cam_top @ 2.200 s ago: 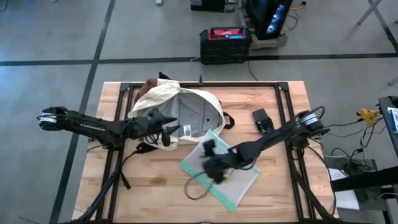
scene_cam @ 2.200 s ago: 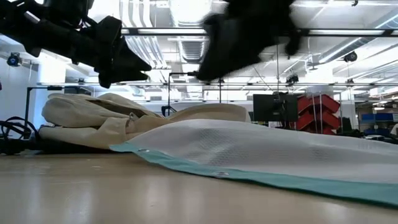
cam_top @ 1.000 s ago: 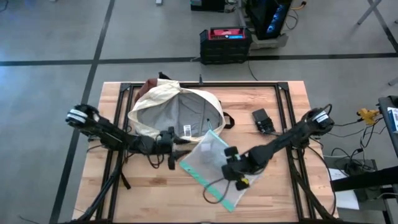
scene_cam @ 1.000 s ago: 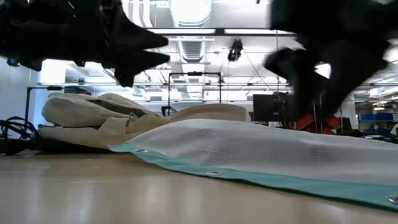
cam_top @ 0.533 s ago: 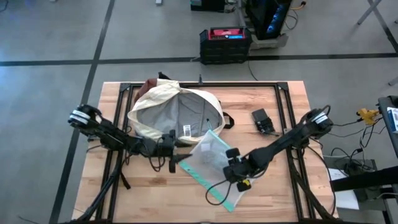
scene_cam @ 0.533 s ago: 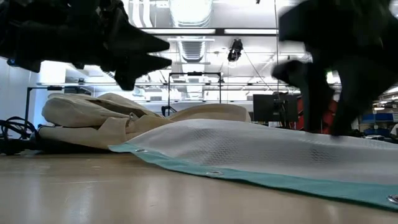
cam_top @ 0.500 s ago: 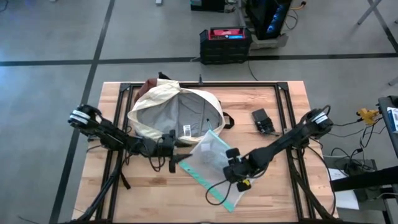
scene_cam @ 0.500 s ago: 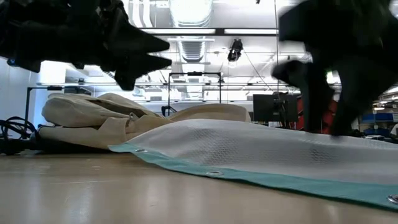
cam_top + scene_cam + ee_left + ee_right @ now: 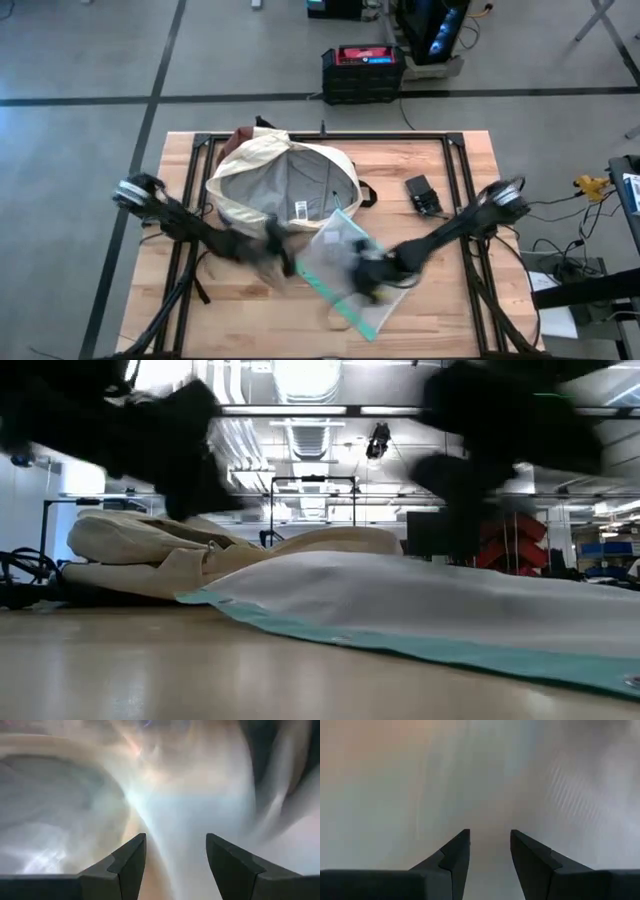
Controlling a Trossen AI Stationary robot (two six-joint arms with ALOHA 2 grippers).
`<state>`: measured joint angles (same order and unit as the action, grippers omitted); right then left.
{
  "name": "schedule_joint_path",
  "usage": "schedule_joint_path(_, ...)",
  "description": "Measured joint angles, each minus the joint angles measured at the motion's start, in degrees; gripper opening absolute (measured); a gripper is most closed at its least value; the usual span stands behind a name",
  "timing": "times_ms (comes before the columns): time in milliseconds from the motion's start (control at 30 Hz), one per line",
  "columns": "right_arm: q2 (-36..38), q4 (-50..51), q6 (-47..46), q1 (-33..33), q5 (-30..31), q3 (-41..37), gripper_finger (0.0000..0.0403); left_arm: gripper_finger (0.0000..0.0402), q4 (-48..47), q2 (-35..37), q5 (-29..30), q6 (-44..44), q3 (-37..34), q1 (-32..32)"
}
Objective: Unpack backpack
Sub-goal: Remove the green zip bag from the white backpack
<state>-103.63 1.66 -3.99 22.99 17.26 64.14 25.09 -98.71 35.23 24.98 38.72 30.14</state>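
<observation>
**Both grippers empty over the pouch, backpack lying open at the back**

You had the backpack [image 9: 283,180] lying on the far-left part of the wooden table [image 9: 450,310], its mouth open so the grey lining faced up, with the reddish-brown base at the far end. In the low view it sat as a cream heap [image 9: 170,550] behind the pouch.

The clear teal-edged pouch [image 9: 345,268] lay flat just in front of the backpack's opening, one corner close to the rim; whether they touched, you could not tell.

Your left gripper [image 9: 272,252] was above the table just beside the pouch's left edge, in front of the backpack. Its fingers [image 9: 125,865] stood apart with a clear gap and nothing between them.

Your right gripper [image 9: 362,275] was over the pouch. Its fingers [image 9: 454,857] showed a narrower gap, also with nothing in it.

A small dark device [image 9: 421,193] lay on the table to the right of the backpack, well apart from both grippers.
</observation>
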Motion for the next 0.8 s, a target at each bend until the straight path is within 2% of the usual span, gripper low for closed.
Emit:
schedule_joint_path(33, 2.04, 1.17, -0.3, -0.1, 3.71, -0.41, 0.0127, 0.019, 3.19, -1.73, -0.5, 0.85, -0.3, 0.51)
schedule_joint_path(67, 3.76, 6.39, -0.91, -0.08, 4.39, -1.36, 0.0129, 0.019, 0.34, 2.86, -1.65, 0.57, -1.93, 0.16)
schedule_joint_path(100, 4.94, 6.88, -1.3, 0.59, 4.43, -1.62, 0.013, 0.019, -0.39, 6.15, 1.6, -0.45, -2.51, -0.27)
schedule_joint_path(167, 5.35, 3.54, -2.56, 1.98, 3.95, -1.02, 0.0133, 0.019, 6.84, 7.92, 5.2, -0.77, -1.23, -0.43)
schedule_joint_path(267, 7.19, 10.22, -3.41, 2.03, 3.2, -2.63, 0.0134, 0.019, 0.62, 10.43, 0.08, -1.41, -3.09, 0.36)
schedule_joint_path(300, 7.71, 7.59, -3.53, 2.57, 3.92, -2.13, 0.0134, 0.019, 1.22, 10.84, -0.38, -1.6, -3.05, 0.15)
schedule_joint_path(400, 9.25, 8.17, -6.15, 3.99, 4.55, -1.62, 0.0127, 0.019, 3.31, 13.16, 2.36, -1.68, -2.41, -0.13)
schedule_joint_path(467, 8.97, 10.35, -6.79, 4.8, 4.39, -1.96, 0.0122, 0.019, 2.62, 13.29, -0.79, -1.65, -2.6, 0.1)
schedule_joint_path(500, 8.63, 11.46, -6.74, 5.62, 2.9, -2.18, 0.0119, 0.019, 2.0, 13.27, -0.99, -1.63, -2.73, 0.08)
schedule_joint_path(800, 10.06, 19.88, -12.81, 10.65, 6.59, -2.38, 0.0103, 0.019, 3.45, 9.2, -2.27, -0.45, -1.31, -0.45)
